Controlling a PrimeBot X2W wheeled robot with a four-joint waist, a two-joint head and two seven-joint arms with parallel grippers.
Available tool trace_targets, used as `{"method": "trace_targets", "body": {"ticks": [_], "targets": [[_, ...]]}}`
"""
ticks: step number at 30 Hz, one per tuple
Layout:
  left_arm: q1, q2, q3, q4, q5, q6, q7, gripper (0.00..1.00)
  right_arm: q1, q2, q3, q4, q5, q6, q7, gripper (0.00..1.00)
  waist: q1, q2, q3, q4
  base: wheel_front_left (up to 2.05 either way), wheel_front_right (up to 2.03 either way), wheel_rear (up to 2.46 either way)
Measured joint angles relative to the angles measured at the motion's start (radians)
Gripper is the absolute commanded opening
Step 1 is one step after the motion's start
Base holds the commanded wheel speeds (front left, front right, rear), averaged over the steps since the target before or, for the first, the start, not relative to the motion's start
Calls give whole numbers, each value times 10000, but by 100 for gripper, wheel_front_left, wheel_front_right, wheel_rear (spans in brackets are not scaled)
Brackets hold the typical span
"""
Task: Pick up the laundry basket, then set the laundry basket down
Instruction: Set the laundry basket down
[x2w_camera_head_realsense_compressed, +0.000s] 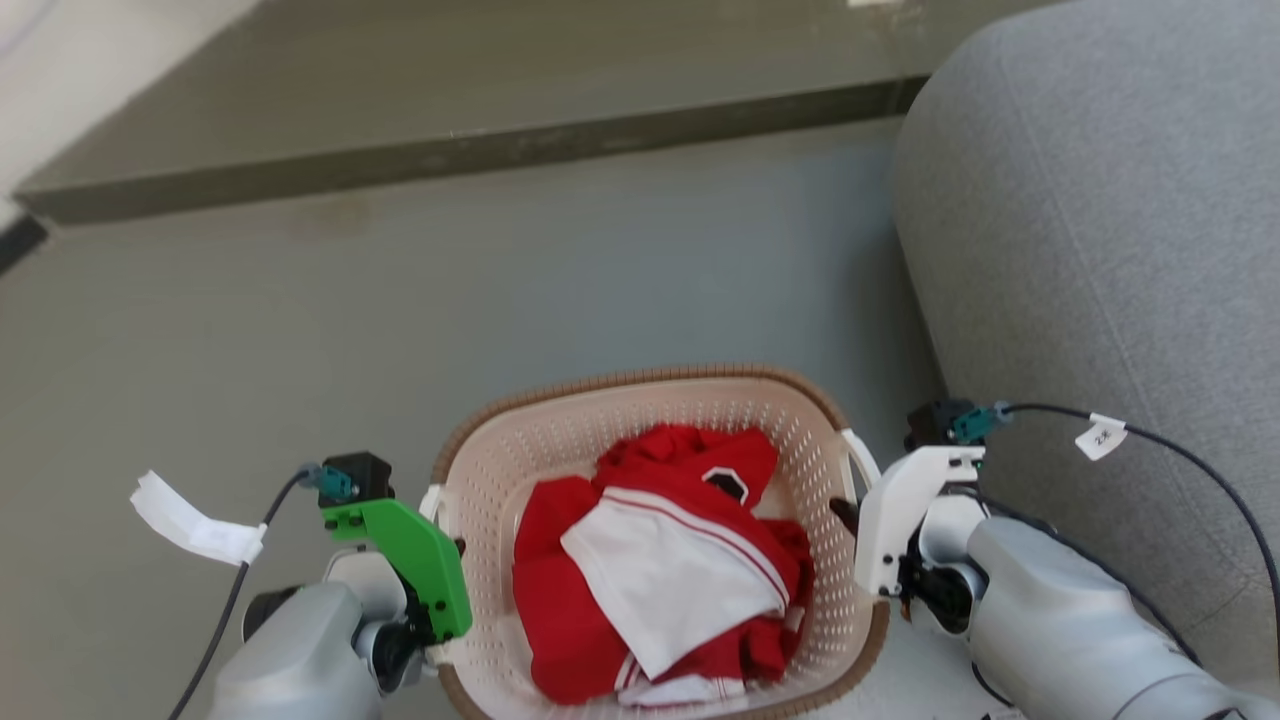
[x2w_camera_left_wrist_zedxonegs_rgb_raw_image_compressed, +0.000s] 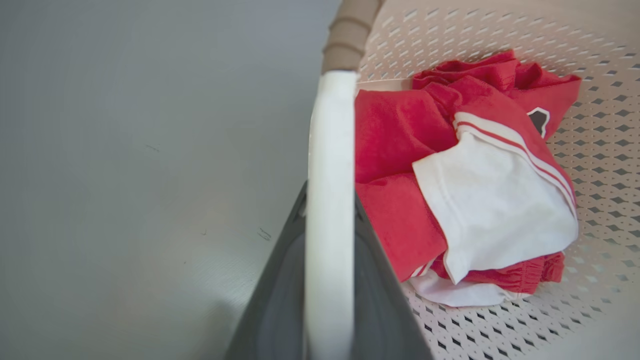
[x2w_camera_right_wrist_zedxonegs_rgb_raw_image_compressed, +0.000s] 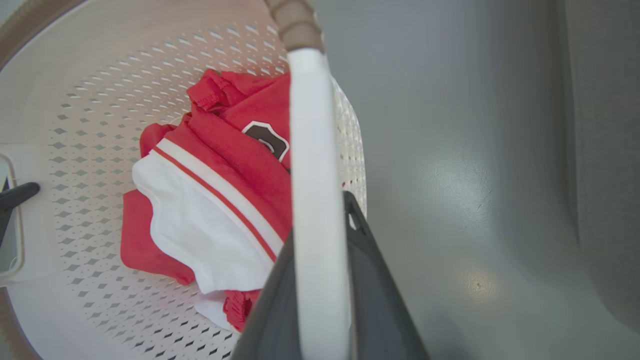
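Observation:
The laundry basket (x2w_camera_head_realsense_compressed: 497, 470), cream and perforated with a brown braided rim, sits at the bottom middle of the head view and holds red and white clothes (x2w_camera_head_realsense_compressed: 660, 560). My left gripper (x2w_camera_head_realsense_compressed: 445, 545), under its green mount, is at the basket's left side. In the left wrist view that gripper (x2w_camera_left_wrist_zedxonegs_rgb_raw_image_compressed: 330, 200) is shut on the white handle (x2w_camera_left_wrist_zedxonegs_rgb_raw_image_compressed: 332, 125), a dark finger on each side. My right gripper (x2w_camera_head_realsense_compressed: 850, 515) is at the right side. Its wrist view shows the gripper (x2w_camera_right_wrist_zedxonegs_rgb_raw_image_compressed: 320, 220) shut on the other white handle (x2w_camera_right_wrist_zedxonegs_rgb_raw_image_compressed: 307, 125). Whether the basket touches the floor I cannot tell.
A grey sofa (x2w_camera_head_realsense_compressed: 1100, 250) rises close beside my right arm. A dark low ledge (x2w_camera_head_realsense_compressed: 450, 150) crosses the back. Open grey floor (x2w_camera_head_realsense_compressed: 300, 330) lies ahead and to the left of the basket.

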Motion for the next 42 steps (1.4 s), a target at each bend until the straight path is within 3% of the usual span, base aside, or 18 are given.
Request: {"method": "trace_targets", "body": {"ticks": [19,42], "targets": [[-1636,29,236,-251,140,0,-1622,0,-1596,-247,-408,-123,-2,12,-1563,0,1,0,2782,64,0,0,0],[-2696,42,127,-353,337,0,-2587,0,-2700,-253,-520,59,-17,19,-2468,0,1,0,5371,176,0,0,0]]}}
